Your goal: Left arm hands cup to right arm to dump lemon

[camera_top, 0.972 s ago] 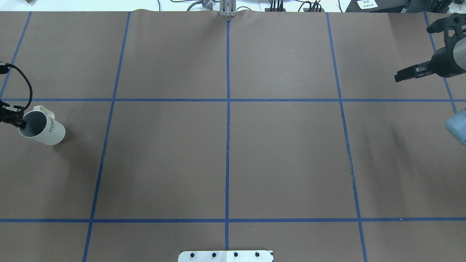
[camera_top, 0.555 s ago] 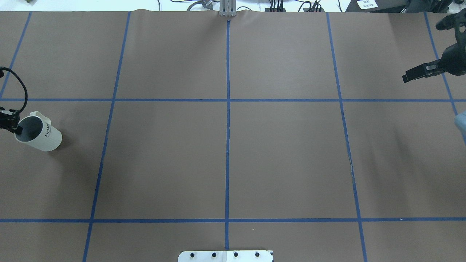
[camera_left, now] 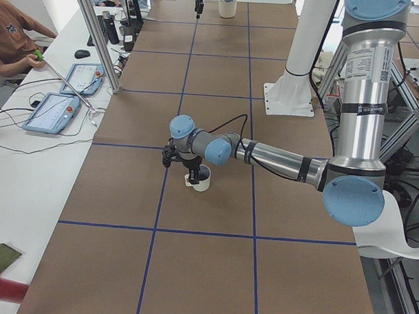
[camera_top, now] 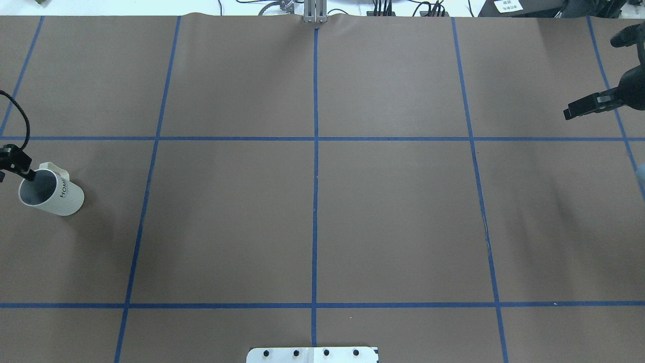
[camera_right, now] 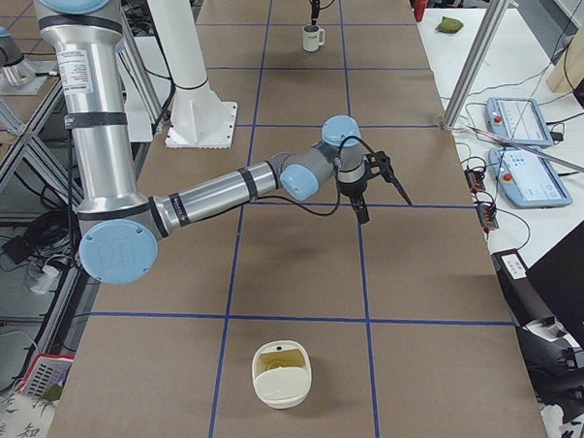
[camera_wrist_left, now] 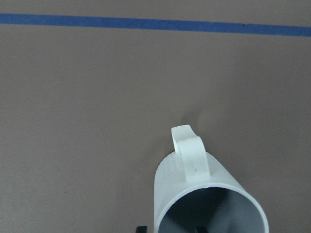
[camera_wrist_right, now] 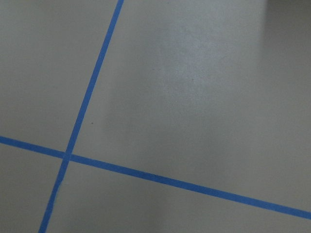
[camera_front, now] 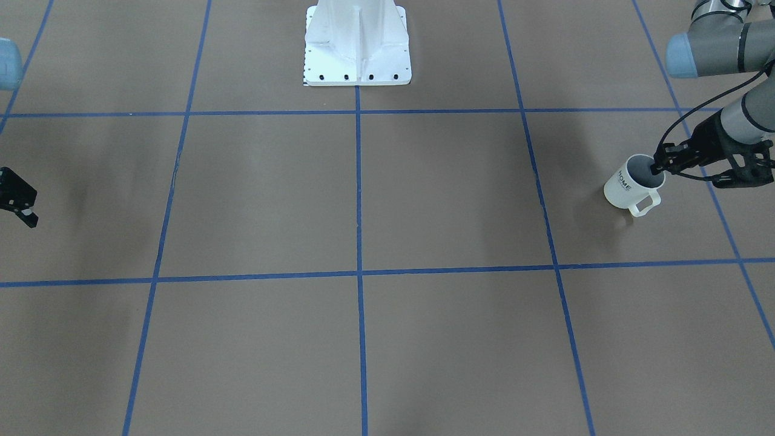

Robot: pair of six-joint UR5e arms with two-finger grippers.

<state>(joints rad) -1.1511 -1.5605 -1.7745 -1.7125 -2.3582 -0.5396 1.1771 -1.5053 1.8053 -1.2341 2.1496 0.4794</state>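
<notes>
The white cup (camera_top: pixel 53 194) marked "HOME" stands at the table's far left, its grey inside empty. It also shows in the front view (camera_front: pixel 629 188), the left side view (camera_left: pixel 202 179) and the left wrist view (camera_wrist_left: pixel 204 194). My left gripper (camera_top: pixel 28 174) is opening at the cup's rim, one finger inside and one outside; it shows in the front view (camera_front: pixel 657 165) too. My right gripper (camera_top: pixel 572 112) hangs open and empty over the table's far right, and shows in the right side view (camera_right: pixel 381 207). The lemon (camera_right: pixel 276 358) lies in a white bowl (camera_right: pixel 280 386).
The white bowl sits near the table's right end, seen in the right and left side views. The robot's white base plate (camera_front: pixel 357 75) stands at the middle of the robot's edge. Blue tape lines grid the brown table. An operator and tablets (camera_left: pixel 49 113) are beside the table.
My left gripper has hardly moved and is now opening to let go of the cup. My right gripper has drawn back toward the right edge.
</notes>
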